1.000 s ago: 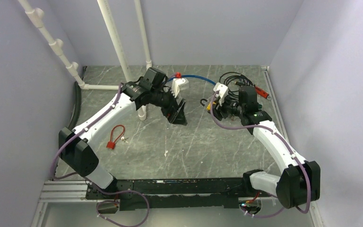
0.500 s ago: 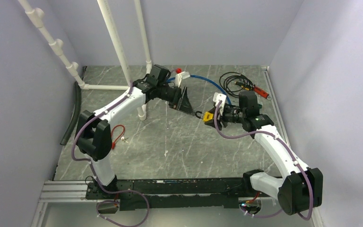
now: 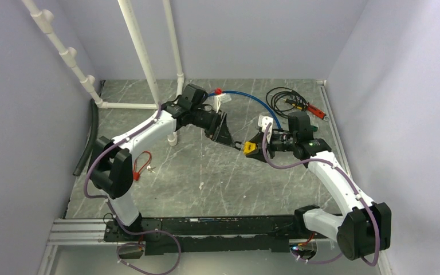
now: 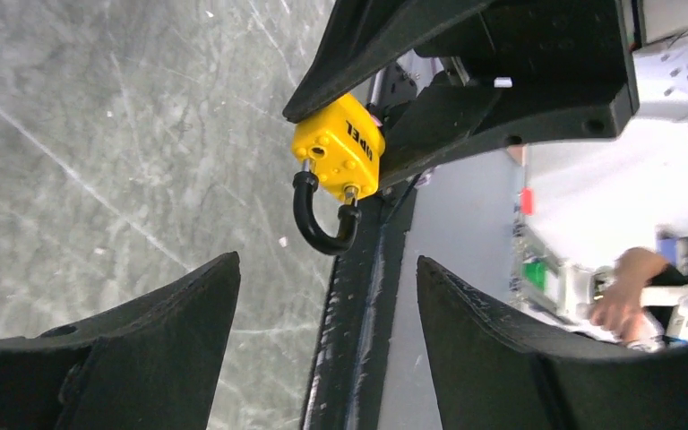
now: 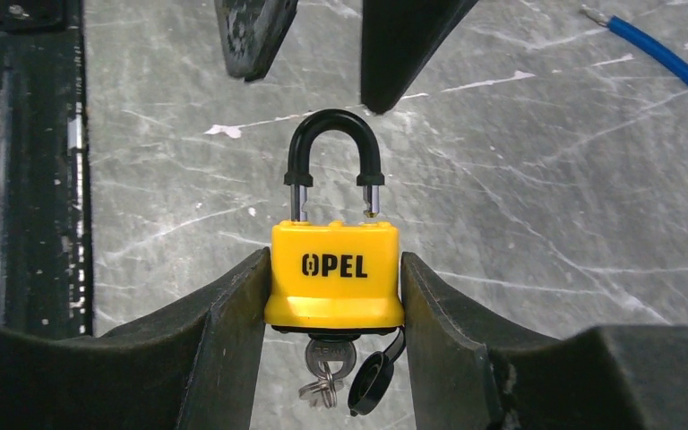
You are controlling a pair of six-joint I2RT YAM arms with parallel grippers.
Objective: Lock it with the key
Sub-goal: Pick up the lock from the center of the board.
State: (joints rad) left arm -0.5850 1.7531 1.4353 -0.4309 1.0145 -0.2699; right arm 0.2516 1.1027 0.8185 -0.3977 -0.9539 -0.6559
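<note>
A yellow OPEL padlock (image 5: 334,273) with a black shackle (image 5: 331,143) is gripped by its sides in my right gripper (image 5: 334,269), above the table. The shackle is raised, with one leg's end showing above the body. A key (image 5: 330,356) with a small ring sits in the keyhole on the underside, beside a dangling black dust cap. In the top view the padlock (image 3: 250,148) is mid-table. My left gripper (image 4: 327,264) is open and empty, its tips just short of the shackle (image 4: 322,224); its fingers (image 5: 251,36) show at the top of the right wrist view.
A red lock with a red loop (image 3: 140,166) and small keys lies at the left. A blue cable (image 3: 246,97), a black cable coil (image 3: 283,96) and a red tool (image 3: 318,112) lie at the back. White pipes (image 3: 143,57) stand at the back left.
My right gripper has carried the padlock left and toward the middle. My left gripper has barely shifted, but its open tips now nearly meet the shackle.
</note>
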